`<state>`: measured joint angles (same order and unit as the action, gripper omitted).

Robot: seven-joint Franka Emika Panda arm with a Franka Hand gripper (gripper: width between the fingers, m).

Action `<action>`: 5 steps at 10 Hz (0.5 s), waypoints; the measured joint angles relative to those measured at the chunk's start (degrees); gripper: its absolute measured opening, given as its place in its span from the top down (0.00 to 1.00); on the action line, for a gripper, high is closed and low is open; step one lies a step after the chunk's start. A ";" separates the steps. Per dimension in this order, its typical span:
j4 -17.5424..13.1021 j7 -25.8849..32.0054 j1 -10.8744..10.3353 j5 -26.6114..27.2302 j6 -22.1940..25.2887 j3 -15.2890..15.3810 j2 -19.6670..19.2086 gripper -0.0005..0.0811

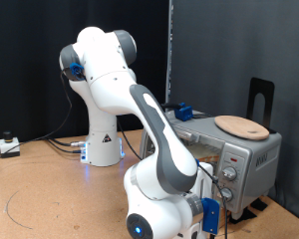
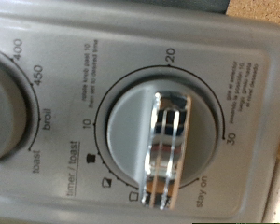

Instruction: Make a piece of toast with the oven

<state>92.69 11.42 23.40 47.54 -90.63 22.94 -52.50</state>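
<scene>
The silver-grey oven (image 1: 234,151) stands at the exterior view's right, its glass door facing the view's left. The arm bends low in front of it, and my gripper (image 1: 217,202) is close up against the knob panel at the oven's front right; its fingers are hidden behind the hand. The wrist view shows no fingers, only the oven's panel (image 2: 243,65) very close. The timer/toast knob (image 2: 163,149), with a chrome grip, fills the middle, and a temperature knob (image 2: 2,103) sits beside it. The piece of toast is not visible.
A round light-wood plate (image 1: 241,126) lies on top of the oven. A black upright stand (image 1: 261,100) is behind it, and a blue object (image 1: 181,112) sits at the oven's far side. Cables and a small box (image 1: 8,145) lie at the table's left.
</scene>
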 joint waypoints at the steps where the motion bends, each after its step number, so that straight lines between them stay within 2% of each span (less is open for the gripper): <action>1: 0.00 0.00 -0.35 0.00 -0.36 0.01 -0.12 0.01; 5: -0.15 0.00 -1.69 0.07 -2.59 0.12 -0.53 0.01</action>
<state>92.54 11.42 21.72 47.61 -93.22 23.06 -53.03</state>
